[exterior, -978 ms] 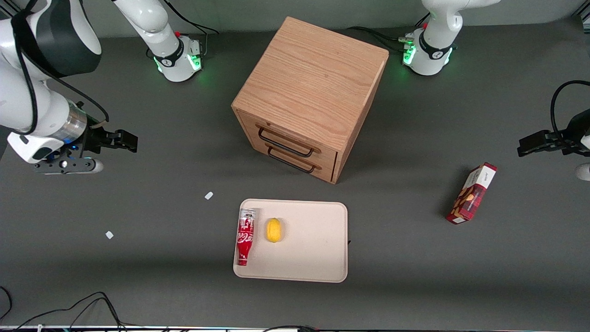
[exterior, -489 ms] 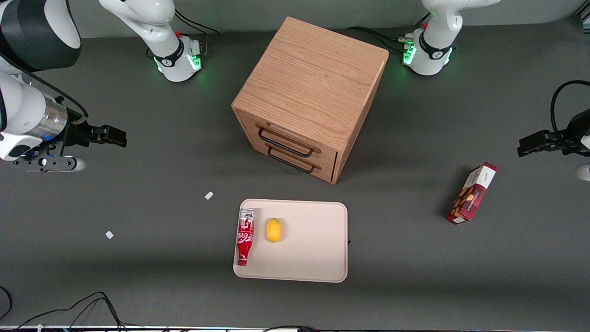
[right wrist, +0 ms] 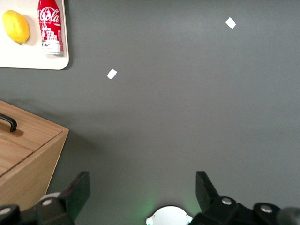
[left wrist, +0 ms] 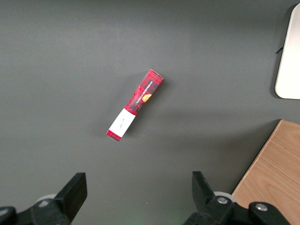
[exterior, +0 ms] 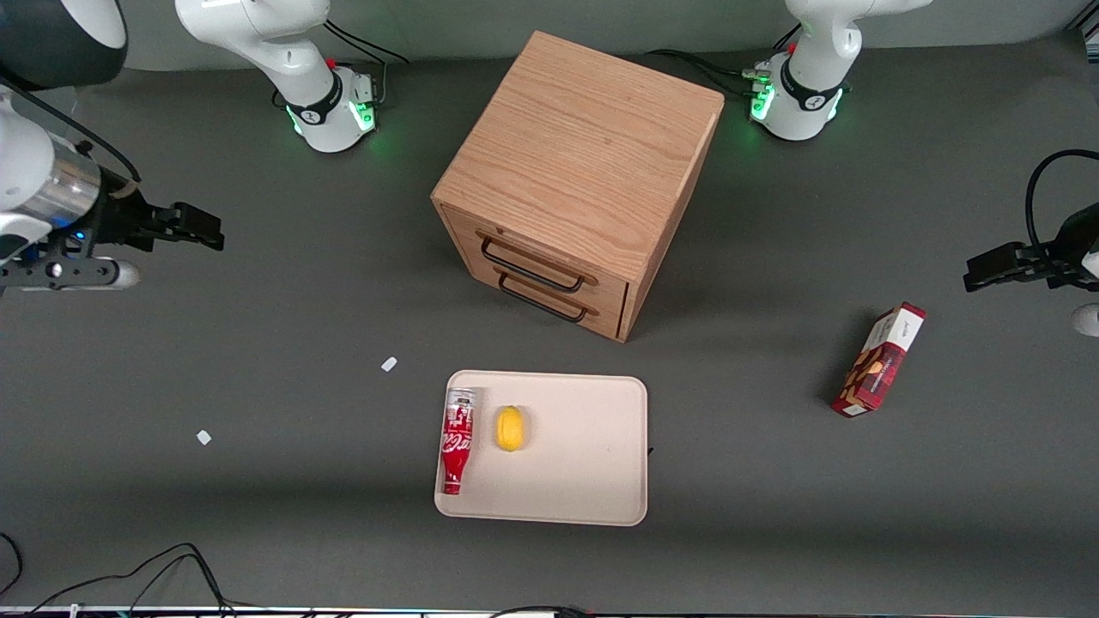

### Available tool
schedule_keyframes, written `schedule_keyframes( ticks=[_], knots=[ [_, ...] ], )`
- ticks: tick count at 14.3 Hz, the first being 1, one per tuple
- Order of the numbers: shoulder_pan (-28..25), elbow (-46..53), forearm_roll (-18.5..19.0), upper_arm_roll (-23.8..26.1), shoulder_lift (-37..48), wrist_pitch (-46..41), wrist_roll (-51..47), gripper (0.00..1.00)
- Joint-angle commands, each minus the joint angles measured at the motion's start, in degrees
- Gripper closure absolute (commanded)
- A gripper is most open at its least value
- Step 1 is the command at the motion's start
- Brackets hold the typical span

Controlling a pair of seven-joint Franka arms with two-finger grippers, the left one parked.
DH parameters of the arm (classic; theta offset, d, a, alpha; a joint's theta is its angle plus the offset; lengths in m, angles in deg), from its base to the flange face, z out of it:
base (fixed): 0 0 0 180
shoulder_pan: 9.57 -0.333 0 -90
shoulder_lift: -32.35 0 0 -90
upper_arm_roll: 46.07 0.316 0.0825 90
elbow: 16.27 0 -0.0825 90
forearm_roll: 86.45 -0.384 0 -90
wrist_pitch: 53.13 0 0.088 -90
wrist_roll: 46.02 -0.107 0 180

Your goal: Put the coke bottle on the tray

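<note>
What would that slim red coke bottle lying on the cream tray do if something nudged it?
The slim red coke bottle lies on its side, so a sideways nudge would probably roll it. The cream tray's low rim, right beside it, might stop it. It looks rigid and smooth, perhaps slippery. The open gripper hangs far off, toward the working arm's end.

The gripper [exterior: 202, 228] hangs empty, fingers spread, above the table.

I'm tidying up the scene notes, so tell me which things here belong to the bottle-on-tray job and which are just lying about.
Job: coke bottle, lying on the tray; gripper, open, far off toward the working arm's end.
Lying about: lemon, wooden drawer cabinet, snack box, paper scraps.
</note>
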Motion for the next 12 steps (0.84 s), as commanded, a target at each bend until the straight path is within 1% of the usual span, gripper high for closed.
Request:
schedule_keyframes(
  ticks=[1, 2, 4, 5, 8, 12],
  knots=[
    [1.92, -10.52, -1.82, 1.75, 8.29, 4.79, 1.73, 0.0],
    [4.28, -13.33, -1.82, 4.03, 9.88, 6.64, 1.73, 0.0],
    [9.21, -13.89, -1.9, 9.04, 9.55, 7.18, 1.64, 0.0],
    [10.1, -13.54, -1.9, 9.32, 9.2, 6.92, 1.64, 0.0],
    [10.19, -13.1, -1.9, 8.98, 9.19, 6.39, 1.73, 0.0],
    [10.28, -12.31, -1.9, 8.89, 9.72, 3.58, 1.73, 0.0]
  ],
)
